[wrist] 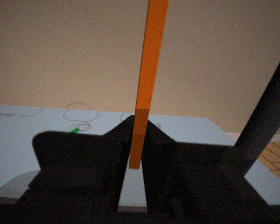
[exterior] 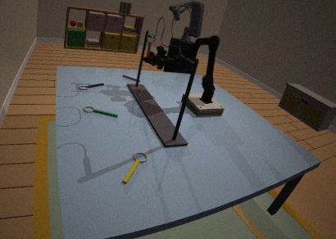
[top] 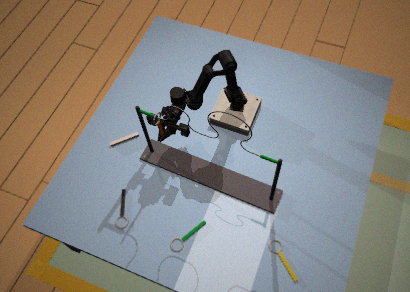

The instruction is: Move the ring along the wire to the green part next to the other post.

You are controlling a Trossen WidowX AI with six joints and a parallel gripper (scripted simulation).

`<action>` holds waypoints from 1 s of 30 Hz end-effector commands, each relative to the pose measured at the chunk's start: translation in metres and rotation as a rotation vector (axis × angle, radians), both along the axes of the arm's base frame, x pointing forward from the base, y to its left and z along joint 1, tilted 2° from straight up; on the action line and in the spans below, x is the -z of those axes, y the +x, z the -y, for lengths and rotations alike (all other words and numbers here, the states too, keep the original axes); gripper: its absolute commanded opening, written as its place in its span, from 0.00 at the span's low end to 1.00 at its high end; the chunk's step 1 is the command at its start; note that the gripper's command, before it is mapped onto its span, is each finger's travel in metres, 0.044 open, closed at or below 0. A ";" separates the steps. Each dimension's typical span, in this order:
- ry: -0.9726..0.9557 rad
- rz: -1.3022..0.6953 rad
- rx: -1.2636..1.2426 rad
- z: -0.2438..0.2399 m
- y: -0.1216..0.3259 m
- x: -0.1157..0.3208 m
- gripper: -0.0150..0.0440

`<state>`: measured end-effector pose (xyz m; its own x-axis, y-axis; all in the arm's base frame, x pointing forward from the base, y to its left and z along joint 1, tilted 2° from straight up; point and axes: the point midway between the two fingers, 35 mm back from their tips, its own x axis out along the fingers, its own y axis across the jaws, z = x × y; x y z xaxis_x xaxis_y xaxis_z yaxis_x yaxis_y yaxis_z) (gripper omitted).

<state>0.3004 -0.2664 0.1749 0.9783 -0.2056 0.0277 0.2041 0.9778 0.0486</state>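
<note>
black jaws (top: 161, 133) (exterior: 150, 59) gripping orange handle (top: 160, 128) (exterior: 149, 49) (wrist: 150, 60), green wire end (top: 146, 113) nearby

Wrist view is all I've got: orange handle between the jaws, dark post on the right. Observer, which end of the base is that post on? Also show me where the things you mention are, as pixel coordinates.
Observer: The post (top: 144, 130) (exterior: 140, 69) (wrist: 261, 120) stands at the end nearer the pale stick (top: 124, 139) (exterior: 130, 78).
Operator: And where's the ring on my orange handle (top: 160, 128) (exterior: 149, 48) (wrist: 149, 60)?
Observer: The exterior view puts the ring (top: 156, 118) (exterior: 154, 36) beside that post's top.
Operator: Anything lying nearer the other post (top: 276, 179) (exterior: 185, 101)?
Observer: Yes, a ring with a yellow handle (top: 287, 266) (exterior: 131, 172).
</note>
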 end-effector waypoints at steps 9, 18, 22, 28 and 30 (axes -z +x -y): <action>0.080 0.031 -0.001 -0.024 0.005 -0.007 0.00; 0.206 0.060 -0.006 -0.047 0.010 -0.011 0.00; 0.283 0.078 -0.009 -0.060 0.013 -0.015 0.00; 0.395 0.091 -0.018 -0.077 0.015 -0.022 0.00; 0.424 0.081 -0.024 -0.081 0.014 -0.024 0.00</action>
